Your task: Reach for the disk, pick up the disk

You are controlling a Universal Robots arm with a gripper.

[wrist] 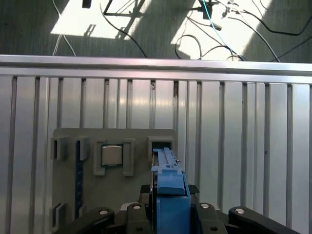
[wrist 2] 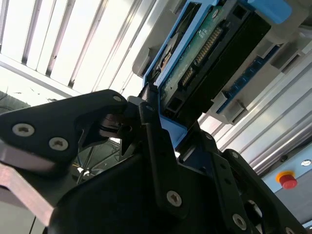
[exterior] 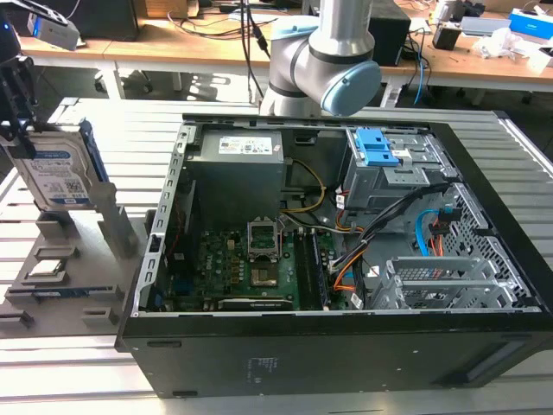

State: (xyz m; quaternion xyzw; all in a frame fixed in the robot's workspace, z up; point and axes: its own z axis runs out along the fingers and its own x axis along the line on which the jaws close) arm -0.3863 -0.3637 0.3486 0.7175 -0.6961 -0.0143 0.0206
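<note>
One gripper (exterior: 18, 125), half cut off, clamping disk (exterior: 59, 169)

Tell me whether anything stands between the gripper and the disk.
Nothing visible does. The gripper is closed on the blue-framed edge of the disk, which stands upright at the grey holder on the exterior view's left.

Silver-grey disk (exterior: 56, 173) with white-and-blue barcoded label and blue frame; grey holder (exterior: 86, 259); black computer case (exterior: 346, 359); green motherboard (exterior: 216, 264); ribbed silver table (exterior: 69, 380).
</note>
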